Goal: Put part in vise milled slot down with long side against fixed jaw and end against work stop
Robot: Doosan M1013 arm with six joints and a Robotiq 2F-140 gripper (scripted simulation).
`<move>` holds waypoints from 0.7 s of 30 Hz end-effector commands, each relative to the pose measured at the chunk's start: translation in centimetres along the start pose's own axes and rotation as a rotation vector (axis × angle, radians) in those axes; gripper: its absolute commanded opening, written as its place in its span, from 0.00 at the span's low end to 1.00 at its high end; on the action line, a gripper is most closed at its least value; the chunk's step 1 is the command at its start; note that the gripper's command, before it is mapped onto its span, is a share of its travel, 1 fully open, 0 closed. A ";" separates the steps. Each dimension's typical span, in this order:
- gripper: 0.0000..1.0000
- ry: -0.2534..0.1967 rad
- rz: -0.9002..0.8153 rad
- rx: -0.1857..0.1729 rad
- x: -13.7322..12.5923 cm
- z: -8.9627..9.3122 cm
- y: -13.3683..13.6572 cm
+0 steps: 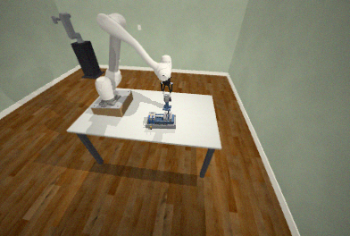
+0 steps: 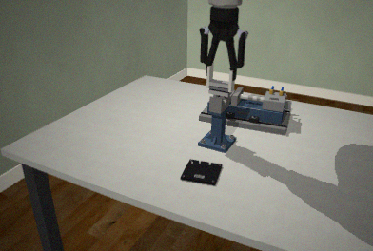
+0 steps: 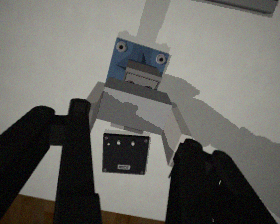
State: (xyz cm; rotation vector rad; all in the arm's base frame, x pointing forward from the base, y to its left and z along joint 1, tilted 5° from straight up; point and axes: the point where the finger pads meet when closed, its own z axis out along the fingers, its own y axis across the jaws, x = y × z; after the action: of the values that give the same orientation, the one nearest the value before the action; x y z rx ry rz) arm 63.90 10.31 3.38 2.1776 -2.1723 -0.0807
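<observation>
My gripper (image 2: 220, 82) (image 3: 133, 105) (image 1: 166, 97) is shut on the part (image 2: 219, 86) (image 3: 141, 112), a light grey block, gripping it by its two ends. It holds the part just above the V-block (image 2: 217, 106) (image 3: 139, 74), which stands on a blue pedestal (image 2: 218, 133). The black infeed plate (image 2: 202, 171) (image 3: 125, 152) lies bare on the table in front of the pedestal. The vise (image 2: 259, 109) (image 1: 162, 120) stands behind the V-block with its jaws open. The part's milled slot does not show.
The white table (image 2: 119, 128) (image 1: 196, 125) carries the vise, the pedestal and the infeed plate. The arm's base (image 1: 112, 103) is mounted at the table's far left corner. Walls stand well away from the table.
</observation>
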 end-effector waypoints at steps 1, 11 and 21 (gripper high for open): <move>0.00 0.003 0.004 -0.002 -0.1 0.0 0.0; 0.00 0.012 0.004 -0.002 -0.1 0.0 0.0; 0.00 0.034 0.004 -0.002 0.0 0.1 0.0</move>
State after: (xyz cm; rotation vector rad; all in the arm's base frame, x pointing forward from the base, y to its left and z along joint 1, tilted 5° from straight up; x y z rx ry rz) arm 63.89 10.23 3.44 2.1683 -2.1610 -0.0538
